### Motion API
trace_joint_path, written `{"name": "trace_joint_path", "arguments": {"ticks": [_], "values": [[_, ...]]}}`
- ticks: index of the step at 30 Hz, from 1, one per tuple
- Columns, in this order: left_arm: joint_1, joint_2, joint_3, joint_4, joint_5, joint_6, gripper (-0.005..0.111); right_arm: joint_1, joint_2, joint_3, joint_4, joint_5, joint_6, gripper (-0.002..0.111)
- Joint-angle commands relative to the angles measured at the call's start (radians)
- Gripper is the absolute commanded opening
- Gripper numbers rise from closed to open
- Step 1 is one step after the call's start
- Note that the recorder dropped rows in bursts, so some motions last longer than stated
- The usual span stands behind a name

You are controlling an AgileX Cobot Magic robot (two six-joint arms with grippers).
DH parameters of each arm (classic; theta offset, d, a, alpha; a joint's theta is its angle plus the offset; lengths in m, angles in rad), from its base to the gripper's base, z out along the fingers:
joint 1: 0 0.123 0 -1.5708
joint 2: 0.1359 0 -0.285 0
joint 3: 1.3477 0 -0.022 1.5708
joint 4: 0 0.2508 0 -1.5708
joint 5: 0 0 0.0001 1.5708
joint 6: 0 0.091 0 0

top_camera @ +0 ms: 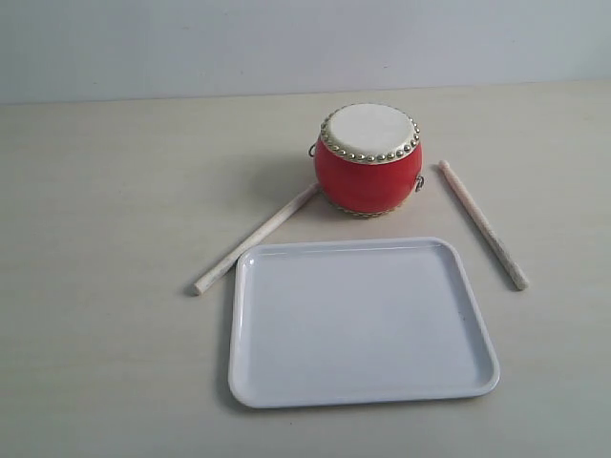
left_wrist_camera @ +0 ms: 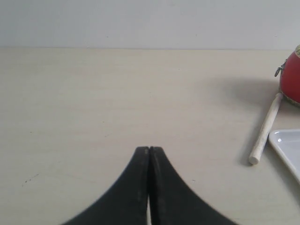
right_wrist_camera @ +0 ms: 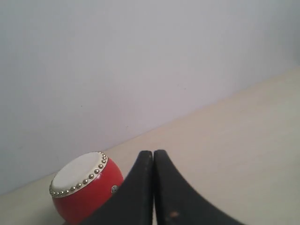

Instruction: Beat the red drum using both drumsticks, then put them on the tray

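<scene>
The red drum point(top_camera: 368, 160) stands upright behind the white tray point(top_camera: 250, 372), which holds nothing. One pale drumstick point(top_camera: 256, 239) lies slanted left of the drum, its far end touching the drum's base. The other drumstick point(top_camera: 482, 224) lies slanted on the right, apart from drum and tray. Neither gripper shows in the exterior view. My left gripper point(left_wrist_camera: 149, 149) is shut and empty above bare table, with the left drumstick point(left_wrist_camera: 265, 129), drum edge point(left_wrist_camera: 292, 77) and tray corner point(left_wrist_camera: 287, 147) off to one side. My right gripper point(right_wrist_camera: 153, 152) is shut and empty, with the drum point(right_wrist_camera: 83, 190) beyond it.
A pale wooden table point(top_camera: 105, 191) carries everything, with a plain light wall point(top_camera: 191, 43) behind it. No other objects are in view.
</scene>
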Motion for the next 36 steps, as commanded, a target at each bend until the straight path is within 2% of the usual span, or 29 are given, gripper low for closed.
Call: {"name": "trace_joint_path", "arguments": {"ticks": [1,12,21,25,30,33,36], "values": [[0.0,-0.005,0.003,0.002,-0.006,-0.001,0.0,-0.004,-0.006,0.004,0.02,0.006,-0.005,0.0],[0.0,-0.005,0.003,0.002,-0.006,-0.001,0.0,-0.004,-0.006,0.004,0.053,0.004,-0.005,0.0],[0.0,-0.005,0.003,0.002,-0.006,-0.001,0.0,-0.004,-0.006,-0.009,0.067,-0.086,-0.03,0.0],[0.0,-0.005,0.003,0.002,-0.006,-0.001,0.0,-0.004,0.091,-0.136,0.067,-0.082,-0.03,0.0],[0.0,-0.005,0.003,0.002,-0.006,-0.001,0.0,-0.004,0.387,-0.389,0.009,-0.027,-0.038,0.0],[0.0,-0.005,0.003,0.002,-0.006,-0.001,0.0,-0.004,0.661,-0.588,-0.069,0.117,-0.038,0.0],[0.0,-0.005,0.003,0.002,-0.006,-0.001,0.0,-0.004,0.966,-0.841,-0.123,0.377,-0.038,0.0]]}}
